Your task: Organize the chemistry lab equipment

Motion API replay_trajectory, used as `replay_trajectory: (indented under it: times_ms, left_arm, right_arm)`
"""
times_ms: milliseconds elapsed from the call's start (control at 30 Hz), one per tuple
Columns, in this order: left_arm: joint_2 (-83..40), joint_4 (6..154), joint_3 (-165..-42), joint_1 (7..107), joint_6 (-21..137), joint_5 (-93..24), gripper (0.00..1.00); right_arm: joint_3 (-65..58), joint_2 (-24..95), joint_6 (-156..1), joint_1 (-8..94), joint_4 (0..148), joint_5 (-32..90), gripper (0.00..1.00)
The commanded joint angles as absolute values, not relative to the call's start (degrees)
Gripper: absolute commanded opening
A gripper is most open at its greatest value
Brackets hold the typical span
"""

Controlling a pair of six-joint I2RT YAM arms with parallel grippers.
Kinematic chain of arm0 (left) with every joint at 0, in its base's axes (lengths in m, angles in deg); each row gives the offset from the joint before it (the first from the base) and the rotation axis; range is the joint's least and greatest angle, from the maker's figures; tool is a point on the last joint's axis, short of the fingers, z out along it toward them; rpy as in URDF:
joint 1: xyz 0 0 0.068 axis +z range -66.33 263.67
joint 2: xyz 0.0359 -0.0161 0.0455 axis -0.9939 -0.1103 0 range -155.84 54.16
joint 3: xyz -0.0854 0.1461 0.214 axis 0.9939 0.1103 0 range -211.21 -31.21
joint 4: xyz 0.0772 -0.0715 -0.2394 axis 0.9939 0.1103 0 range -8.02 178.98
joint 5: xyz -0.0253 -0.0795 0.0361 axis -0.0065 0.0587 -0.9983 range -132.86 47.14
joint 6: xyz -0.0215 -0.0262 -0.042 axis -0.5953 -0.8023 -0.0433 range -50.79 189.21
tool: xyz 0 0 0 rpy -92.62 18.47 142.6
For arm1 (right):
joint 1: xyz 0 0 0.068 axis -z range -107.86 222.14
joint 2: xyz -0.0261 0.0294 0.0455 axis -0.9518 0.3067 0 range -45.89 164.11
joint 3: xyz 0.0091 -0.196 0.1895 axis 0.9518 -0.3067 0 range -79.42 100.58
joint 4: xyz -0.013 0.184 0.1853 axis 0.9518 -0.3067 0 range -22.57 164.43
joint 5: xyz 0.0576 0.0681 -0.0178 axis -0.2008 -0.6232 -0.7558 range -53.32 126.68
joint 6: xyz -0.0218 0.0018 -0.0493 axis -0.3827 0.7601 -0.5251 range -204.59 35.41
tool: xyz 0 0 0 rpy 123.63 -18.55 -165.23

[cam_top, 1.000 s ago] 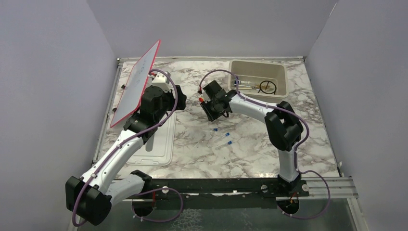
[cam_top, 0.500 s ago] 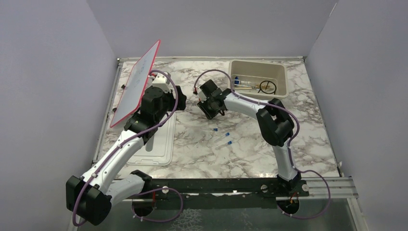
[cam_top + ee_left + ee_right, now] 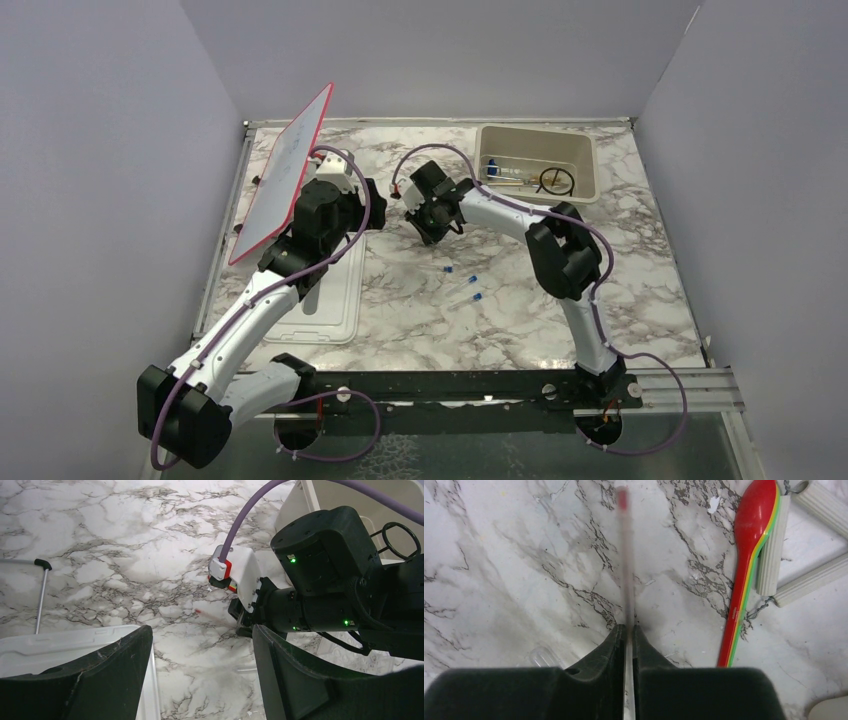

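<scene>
While a thin red-tipped stick [image 3: 625, 580] is sitting clamped in its tightly closed jaws, the right gripper [image 3: 629, 632] is hovering over the marble table [image 3: 520, 310] near the beige tub [image 3: 535, 129]; farther off, the left gripper [image 3: 200, 637] is gaping empty between plain walls [image 3: 450, 50].

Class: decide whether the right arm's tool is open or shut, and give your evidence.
Shut. In the right wrist view the right tool pinches a thin red-tipped stick, with no gap beside it.

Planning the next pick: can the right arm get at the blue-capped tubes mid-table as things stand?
Probably not yet. The blue-capped tubes lie uncovered on the marble, but the right gripper has its jaws shut on a thin red-tipped stick; it must drop that first.
</scene>
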State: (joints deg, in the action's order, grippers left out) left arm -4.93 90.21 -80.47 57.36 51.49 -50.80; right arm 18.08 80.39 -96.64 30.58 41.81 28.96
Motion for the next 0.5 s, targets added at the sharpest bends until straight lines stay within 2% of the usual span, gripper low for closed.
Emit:
replay_trajectory:
  times_ms: [0,67,267,467]
  left_arm:
    - [-3.8,88.8,-79.8,57.5,52.0,-51.9,0.76]
    - [-3.6,88.6,-79.8,57.4,52.0,-51.3,0.76]
    - [-0.8,83.4,-78.5,57.5,53.9,-39.3,0.76]
    - [1.5,79.7,-76.9,57.5,54.0,-33.3,0.77]
  right_arm:
    - [17.7,83.3,-99.5,30.3,37.7,28.7,0.05]
    - [17.8,82.3,-98.4,30.3,39.5,30.4,0.01]
    - [15.7,73.2,-96.8,30.3,47.8,29.7,0.01]
    - [12.1,62.1,-94.3,30.4,56.8,29.6,0.01]
